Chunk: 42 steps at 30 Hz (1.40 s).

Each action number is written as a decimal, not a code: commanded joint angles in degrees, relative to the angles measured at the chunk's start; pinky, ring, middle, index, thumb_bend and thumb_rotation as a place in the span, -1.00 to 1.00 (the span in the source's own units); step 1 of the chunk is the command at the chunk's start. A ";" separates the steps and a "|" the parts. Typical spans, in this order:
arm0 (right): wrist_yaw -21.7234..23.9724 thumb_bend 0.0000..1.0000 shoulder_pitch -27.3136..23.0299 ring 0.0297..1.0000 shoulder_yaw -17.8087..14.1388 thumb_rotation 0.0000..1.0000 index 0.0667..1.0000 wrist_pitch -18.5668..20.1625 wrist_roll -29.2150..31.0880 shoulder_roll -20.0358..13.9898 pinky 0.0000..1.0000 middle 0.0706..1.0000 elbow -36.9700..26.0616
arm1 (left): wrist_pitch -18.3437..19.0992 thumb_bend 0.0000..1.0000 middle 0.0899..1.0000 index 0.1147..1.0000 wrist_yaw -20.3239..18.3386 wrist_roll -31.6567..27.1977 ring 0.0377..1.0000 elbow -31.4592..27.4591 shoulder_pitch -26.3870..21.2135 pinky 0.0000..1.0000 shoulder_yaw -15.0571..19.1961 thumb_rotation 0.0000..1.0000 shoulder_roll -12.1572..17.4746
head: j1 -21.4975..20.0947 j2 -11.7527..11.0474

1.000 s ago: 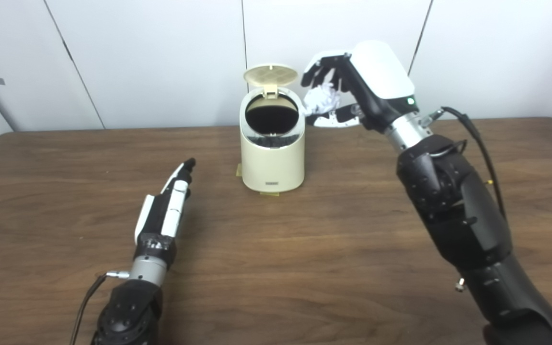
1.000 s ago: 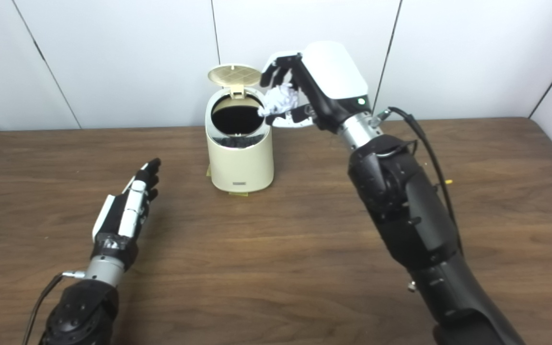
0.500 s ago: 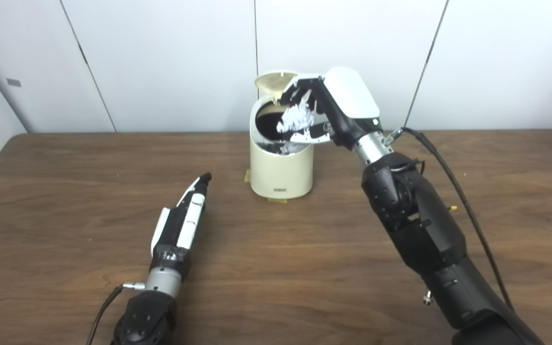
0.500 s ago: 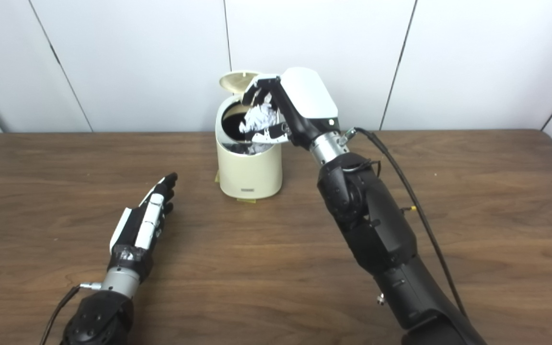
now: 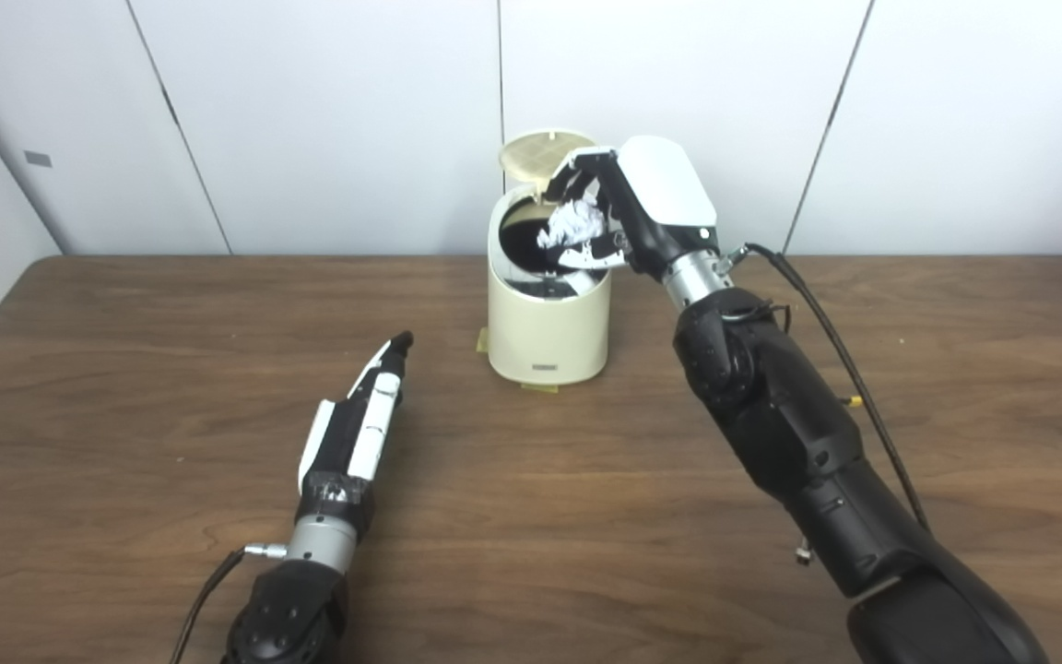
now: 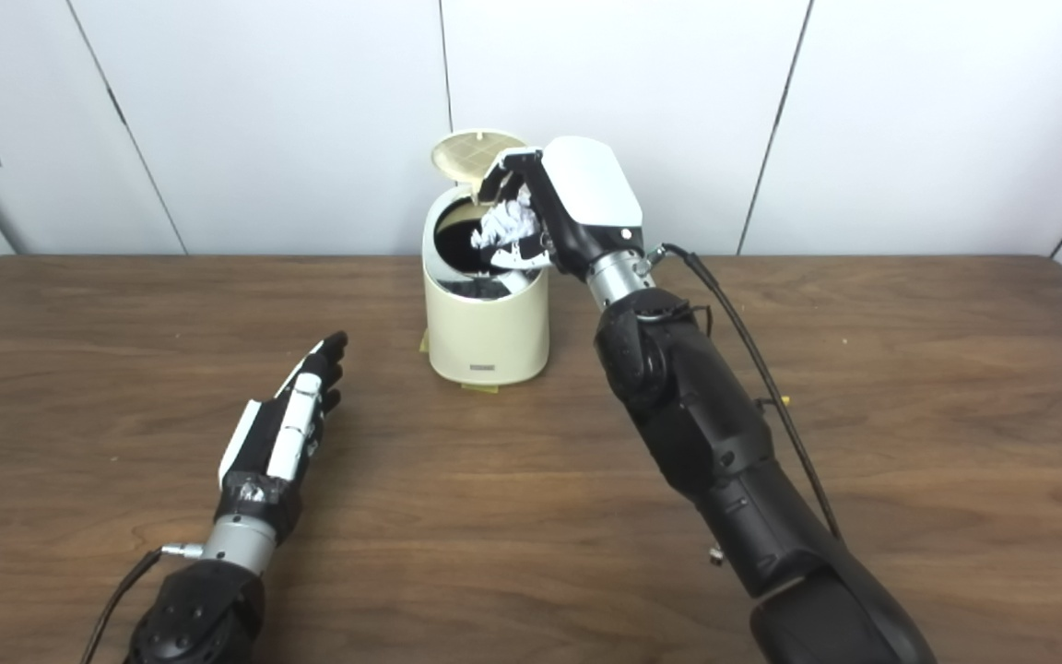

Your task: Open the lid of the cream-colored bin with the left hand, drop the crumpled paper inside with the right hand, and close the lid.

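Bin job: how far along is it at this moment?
Done: the lid stands open on the bin. In hand: the right hand holds the paper over the opening, not yet released. Left: drop it, then close the lid; the left hand is held open above the table.

Looks like a lab or test room, probably: plain white wall panels [image 5: 356, 120] with dark seams behind a bare wooden table [image 5: 125, 369], and cabled robot arms [image 5: 771, 406] working over it.
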 commanded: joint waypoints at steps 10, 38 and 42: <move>-1.11 0.00 -2.56 -0.23 -0.47 -1.00 0.05 1.05 2.26 -0.06 -0.15 -0.07 -0.60 | -1.95 0.16 0.96 0.93 0.62 1.64 1.00 -1.71 -0.80 1.00 -0.80 0.83 0.12 | 0.06 0.31; 3.12 0.05 -1.71 0.05 0.30 -0.73 -0.09 5.82 2.29 -0.49 -0.10 0.18 -2.49 | -2.23 0.14 0.96 0.91 0.69 2.33 1.00 -1.04 -1.25 1.00 -0.70 0.72 -0.28 | -0.02 0.45; 3.54 0.05 -1.67 0.05 0.75 -0.72 -0.09 6.09 1.70 -0.70 -0.15 0.20 -3.12 | -2.19 0.12 0.95 0.91 0.77 1.95 1.00 -1.07 -1.36 1.00 -0.40 0.67 -0.48 | -0.02 0.45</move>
